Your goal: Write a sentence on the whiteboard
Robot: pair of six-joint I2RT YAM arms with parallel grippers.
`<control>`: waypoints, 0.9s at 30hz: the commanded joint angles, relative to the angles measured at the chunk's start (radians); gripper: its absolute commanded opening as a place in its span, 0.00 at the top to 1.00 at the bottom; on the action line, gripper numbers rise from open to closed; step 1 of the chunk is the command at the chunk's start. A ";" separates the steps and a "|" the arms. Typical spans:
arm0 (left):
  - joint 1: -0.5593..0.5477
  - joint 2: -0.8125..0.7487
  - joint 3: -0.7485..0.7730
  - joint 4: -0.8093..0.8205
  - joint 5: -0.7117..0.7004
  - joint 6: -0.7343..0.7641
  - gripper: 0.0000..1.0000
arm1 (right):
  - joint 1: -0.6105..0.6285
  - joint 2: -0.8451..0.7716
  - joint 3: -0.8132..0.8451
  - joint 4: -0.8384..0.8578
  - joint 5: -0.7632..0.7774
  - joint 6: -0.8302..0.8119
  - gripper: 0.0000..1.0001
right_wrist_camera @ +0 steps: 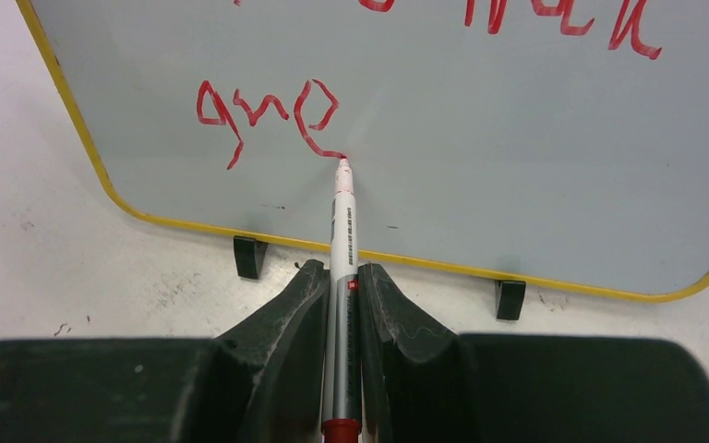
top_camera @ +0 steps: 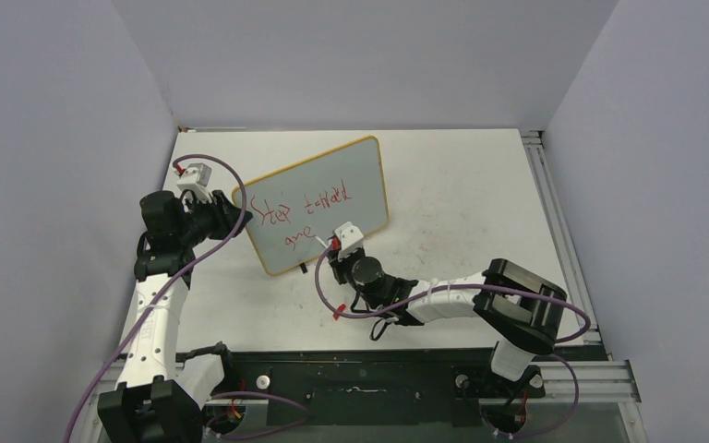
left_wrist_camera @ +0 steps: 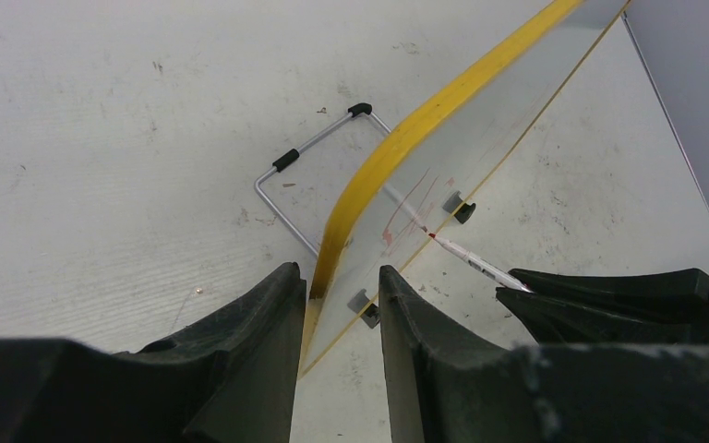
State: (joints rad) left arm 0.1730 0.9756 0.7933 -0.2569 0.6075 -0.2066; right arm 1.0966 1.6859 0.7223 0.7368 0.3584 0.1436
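Observation:
The whiteboard, pale grey with a yellow frame, stands tilted on the table's middle. My left gripper holds its left edge; in the left wrist view the yellow frame runs down between the fingers of the left gripper. The sentence is red script in two lines, with "Step toward" above. The lower line reads about "gne". My right gripper is shut on a silver marker. Its red tip touches the board at the end of the last letter.
Two black feet carry the board's bottom edge. A wire stand props it from behind. An aluminium rail runs along the table's right side. Grey walls close in the left, back and right.

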 commanded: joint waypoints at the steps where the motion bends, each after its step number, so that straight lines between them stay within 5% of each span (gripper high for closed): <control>1: 0.006 -0.012 0.006 0.051 0.018 -0.001 0.67 | 0.008 -0.092 -0.024 0.038 -0.001 -0.018 0.95; 27: 0.006 -0.011 0.004 0.052 0.021 -0.002 0.67 | -0.034 -0.056 0.016 0.053 -0.012 -0.032 0.95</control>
State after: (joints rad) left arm 0.1730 0.9756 0.7933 -0.2569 0.6079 -0.2066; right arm 1.0737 1.6222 0.6956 0.7395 0.3515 0.1135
